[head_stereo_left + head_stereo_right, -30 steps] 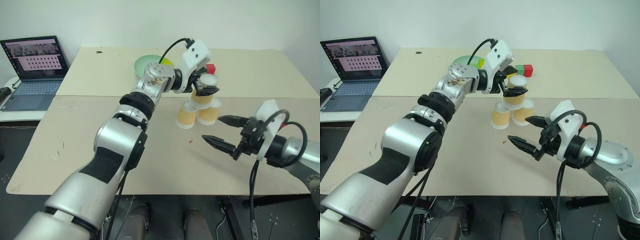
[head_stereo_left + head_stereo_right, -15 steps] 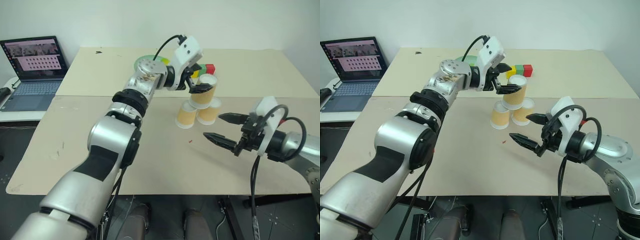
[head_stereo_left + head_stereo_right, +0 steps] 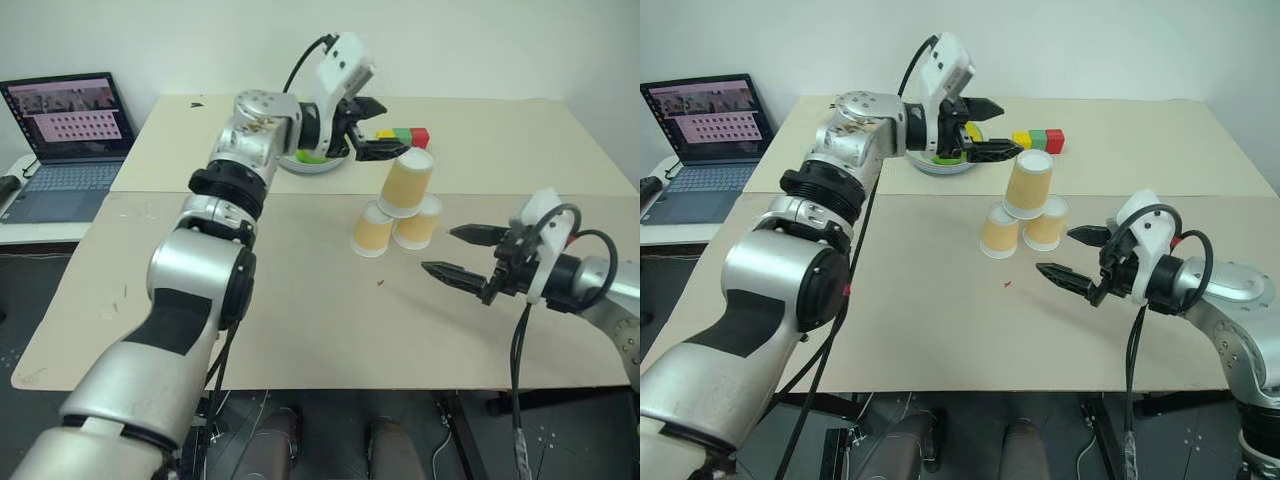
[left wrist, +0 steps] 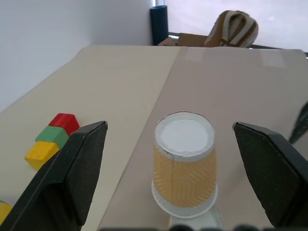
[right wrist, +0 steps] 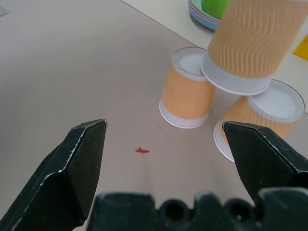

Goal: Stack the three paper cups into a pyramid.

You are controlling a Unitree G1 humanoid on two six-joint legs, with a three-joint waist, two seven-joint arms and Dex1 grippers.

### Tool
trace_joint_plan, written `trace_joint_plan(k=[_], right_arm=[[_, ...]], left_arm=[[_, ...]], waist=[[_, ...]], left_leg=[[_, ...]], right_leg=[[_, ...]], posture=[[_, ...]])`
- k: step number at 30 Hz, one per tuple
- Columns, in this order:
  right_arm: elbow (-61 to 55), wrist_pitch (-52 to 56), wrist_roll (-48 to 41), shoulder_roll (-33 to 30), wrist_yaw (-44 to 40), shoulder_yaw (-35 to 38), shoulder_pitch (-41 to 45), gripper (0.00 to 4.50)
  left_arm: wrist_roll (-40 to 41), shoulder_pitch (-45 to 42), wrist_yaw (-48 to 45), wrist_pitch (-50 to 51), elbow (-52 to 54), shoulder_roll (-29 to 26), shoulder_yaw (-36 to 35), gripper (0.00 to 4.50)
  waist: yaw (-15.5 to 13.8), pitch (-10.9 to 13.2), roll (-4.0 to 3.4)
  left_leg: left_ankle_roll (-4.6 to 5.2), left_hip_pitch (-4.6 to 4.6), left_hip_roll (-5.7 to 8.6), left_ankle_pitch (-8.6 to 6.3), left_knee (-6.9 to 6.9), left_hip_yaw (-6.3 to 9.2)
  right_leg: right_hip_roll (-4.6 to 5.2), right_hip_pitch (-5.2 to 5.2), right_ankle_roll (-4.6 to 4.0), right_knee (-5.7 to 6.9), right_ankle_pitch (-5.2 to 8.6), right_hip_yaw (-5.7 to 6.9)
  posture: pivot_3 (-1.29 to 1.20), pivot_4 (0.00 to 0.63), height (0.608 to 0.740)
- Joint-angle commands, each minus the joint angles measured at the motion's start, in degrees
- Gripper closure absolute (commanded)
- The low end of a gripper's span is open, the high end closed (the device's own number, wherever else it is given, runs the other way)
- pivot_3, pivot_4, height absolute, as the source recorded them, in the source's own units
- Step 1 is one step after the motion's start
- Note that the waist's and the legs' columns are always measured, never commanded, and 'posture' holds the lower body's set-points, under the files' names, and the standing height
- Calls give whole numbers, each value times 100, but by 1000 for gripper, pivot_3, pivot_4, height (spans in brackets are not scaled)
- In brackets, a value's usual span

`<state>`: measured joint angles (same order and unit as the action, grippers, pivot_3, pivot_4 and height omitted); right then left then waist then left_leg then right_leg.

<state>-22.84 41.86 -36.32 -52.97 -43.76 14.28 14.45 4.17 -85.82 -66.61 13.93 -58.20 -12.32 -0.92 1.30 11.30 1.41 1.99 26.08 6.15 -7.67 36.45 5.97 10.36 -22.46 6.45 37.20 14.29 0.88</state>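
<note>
Left eye view: my left tool has let go of the top cup and drawn back toward the pale green bowl; a second ago its fingers flanked that cup, now they stand spread and empty, well apart from it. The cup stays put, upside down, bridging the two lower cups on the table. I judge the pyramid built, with only the retreat left. My right tool hangs released near the stack, touching nothing.

Right eye view: same layout; the bowl's contents are largely masked by my left wrist, so I cannot name the green thing in it. Red, green and yellow blocks sit beyond the cups.

Left wrist view: the top cup stands centred between my spread fingers, clear of both. The lower cups are almost cut off at the frame edge, so how squarely it sits is hard to judge.

Right wrist view: the top cup's rim overlaps both bases below it. A small red speck lies on the table; I cannot tell what it is.
</note>
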Motion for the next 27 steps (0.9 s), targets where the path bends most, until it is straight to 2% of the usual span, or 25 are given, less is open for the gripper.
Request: trace_joint_plan(k=[1,4,7,9,12,16,18,22,27], right_arm=[[347,-317,301,-140,-27,481,-178,0],[434,-472,414,-182,-143,714,-474,0],[615,-598,528,-124,-97,932,-637,0],[707,-794,601,-45,-133,1093,-808,0],[846,-1106,739,56,-125,1170,-936,0],[814,-1216,672,277,-52,1269,-974,0],[691,-1181,604,401,31,1245,-948,0],[572,-1140,605,555,139,1156,-947,0],[565,-1166,708,654,213,1053,-1005,0]], left_arm=[[632,827,-686,978,1916,-635,-128,48],[1006,1874,-779,1741,3459,-1131,-125,48],[1121,3250,-596,1919,4898,-1558,-90,48],[1200,4381,-38,2175,5892,-1583,-309,48],[1293,5212,555,2415,6728,-1567,-409,48],[1192,5812,1236,2260,7113,-1469,-382,48],[1122,6051,1556,2071,7153,-1367,-356,48],[1225,6080,2144,1973,7116,-1056,-394,48],[1170,6155,2317,1765,7066,-1027,-172,48]], waist=[[52,-3,-4],[131,-5,-8],[132,-6,-11],[118,-10,-17],[72,-14,-19],[-72,-17,-24],[-89,-32,-40],[-103,-35,-42],[-123,-36,-42]], left_leg=[[0,-3,-2,0,-3,-1],[0,-5,-4,0,-6,0],[0,-8,-5,0,-4,-1],[-1,-17,-6,0,-4,-1],[-1,-49,-11,-2,-16,-1],[-16,-50,-21,6,-14,1],[-55,-68,-21,-16,-14,0],[-54,-76,-21,-15,-16,0],[-46,-76,-18,-10,-16,-3]], right_leg=[[-2,-1,-2,0,-1,-5],[-4,-4,-5,3,-3,-13],[-6,-4,-12,3,-7,-19],[-7,6,-17,-2,-10,-21],[-7,28,-20,-10,-11,-25],[-18,22,-27,-8,-16,-23],[-16,25,-19,-14,-13,-24],[-17,29,-4,-12,-3,-28],[-17,28,-13,-14,-8,-31]], posture=[[0,150,740],[0,150,740],[0,150,740],[0,150,740],[0,150,740],[0,150,740],[0,150,740],[0,150,740],[0,150,740]])
